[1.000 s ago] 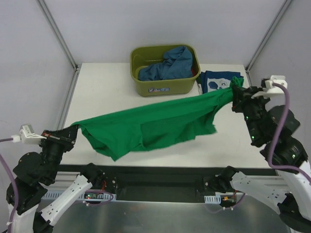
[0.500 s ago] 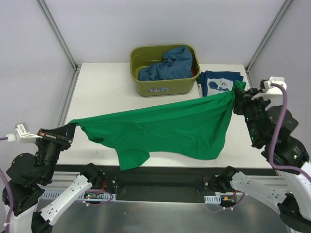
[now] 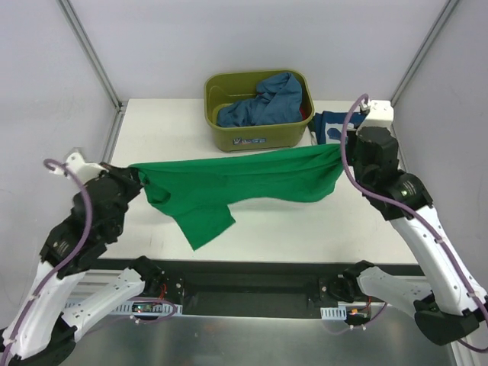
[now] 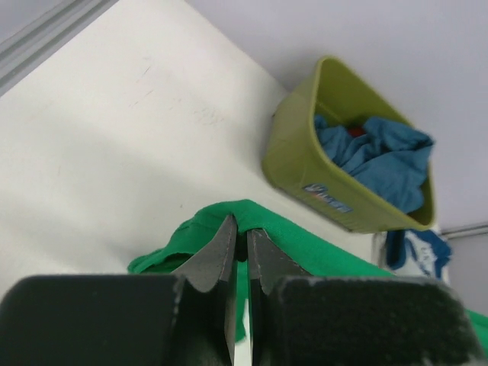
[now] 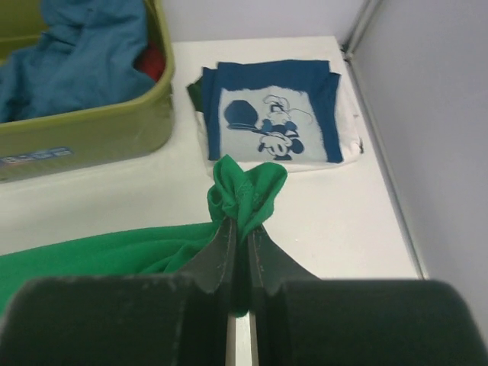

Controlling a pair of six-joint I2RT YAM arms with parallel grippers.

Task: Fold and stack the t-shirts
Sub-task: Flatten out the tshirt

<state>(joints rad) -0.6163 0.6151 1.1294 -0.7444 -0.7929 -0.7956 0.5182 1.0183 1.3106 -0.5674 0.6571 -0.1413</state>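
The bright green t-shirt [image 3: 236, 179] hangs stretched across the table between both grippers, one part drooping toward the front edge. My left gripper [image 3: 137, 177] is shut on its left end [image 4: 252, 217]. My right gripper [image 3: 345, 151] is shut on its bunched right end [image 5: 248, 191]. The navy t-shirt with the cartoon print [image 5: 274, 110] lies folded at the back right, beside the tub [image 3: 329, 126]. The mid-blue t-shirt [image 3: 263, 103] lies crumpled in the tub, also seen in the left wrist view [image 4: 374, 152].
The olive-green plastic tub [image 3: 259, 137] stands at the back middle of the white table [image 3: 160, 137]. Something red [image 5: 155, 57] shows inside it beside the blue cloth. Grey walls and frame posts close in the back and sides.
Both arms have swung inward and toward the back. The green shirt has moved away from the front edge and now hangs narrower over the table.
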